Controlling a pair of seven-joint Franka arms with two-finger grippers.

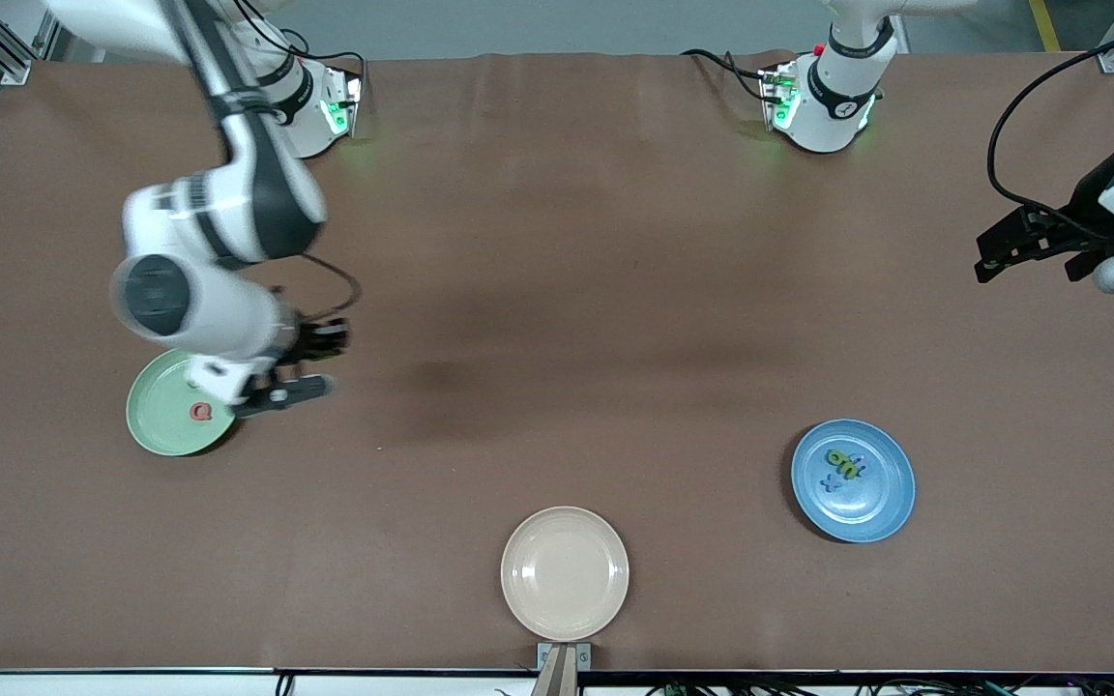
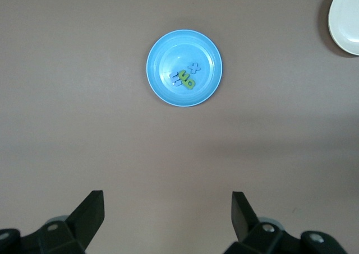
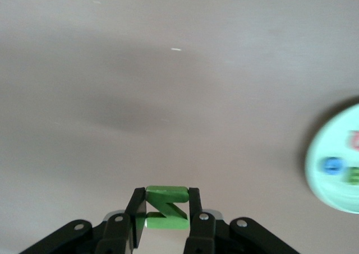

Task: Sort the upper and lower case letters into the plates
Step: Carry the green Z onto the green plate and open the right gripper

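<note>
Gripping a green Z letter between its fingers, my right gripper hangs over the brown table just beside the mint green plate, my forearm bent down across that plate's rim. A red letter lies in that plate. My left gripper waits spread wide at the left arm's end of the table, looking down on the blue plate, which holds several small letters. Nearest the front camera sits a cream plate.
</note>
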